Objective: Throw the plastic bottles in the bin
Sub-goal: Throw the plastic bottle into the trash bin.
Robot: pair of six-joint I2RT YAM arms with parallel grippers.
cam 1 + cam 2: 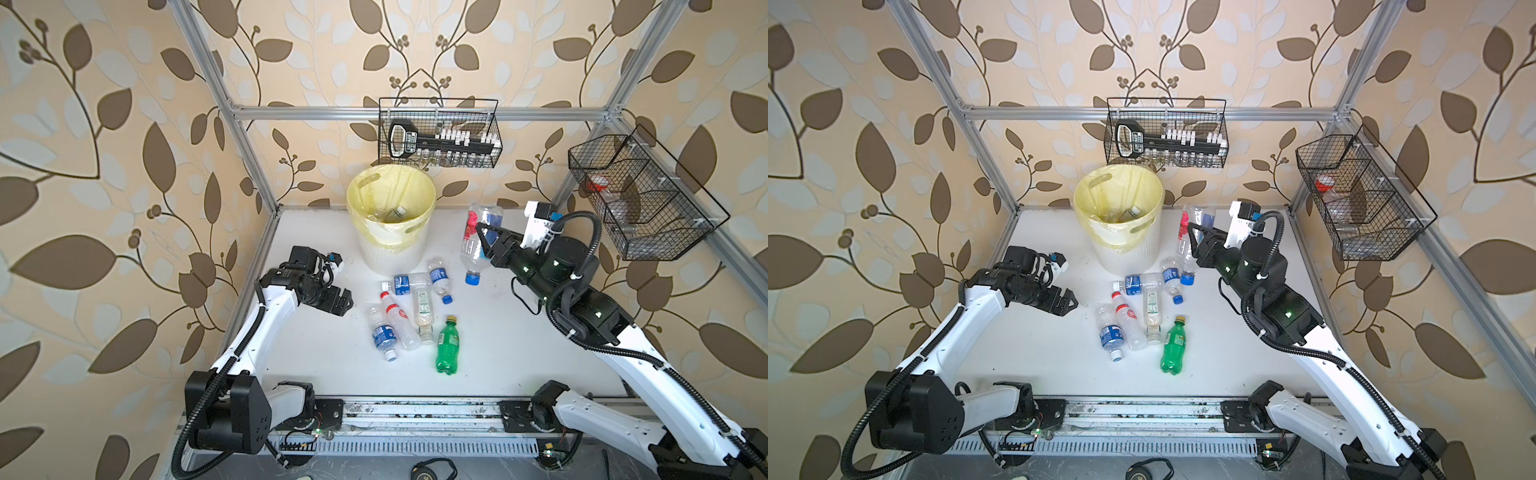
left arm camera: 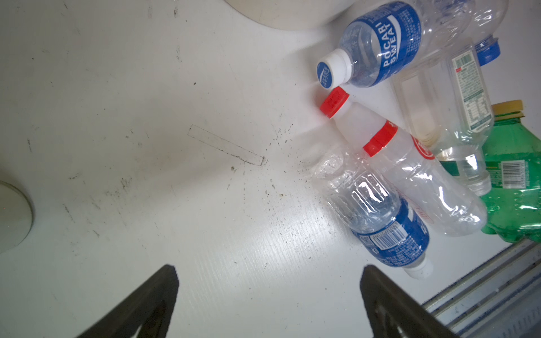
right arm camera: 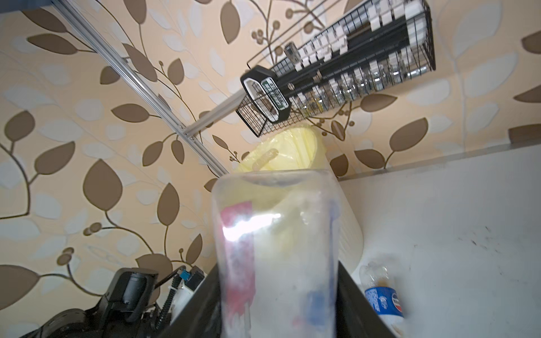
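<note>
While in the right hand (image 1: 484, 240), clear bottle (image 1: 471, 250), red-and-blue label, blue cap down.

A robotics lab cell: aluminium frame (image 1: 311, 112), wallpaper backdrop (image 1: 104, 187), white table (image 1: 519, 353).

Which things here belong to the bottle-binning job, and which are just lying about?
Job: held bottle in right gripper; six loose bottles; bin.
Lying about: back wire basket with white-capped vials and black tool; side wire basket.
</note>
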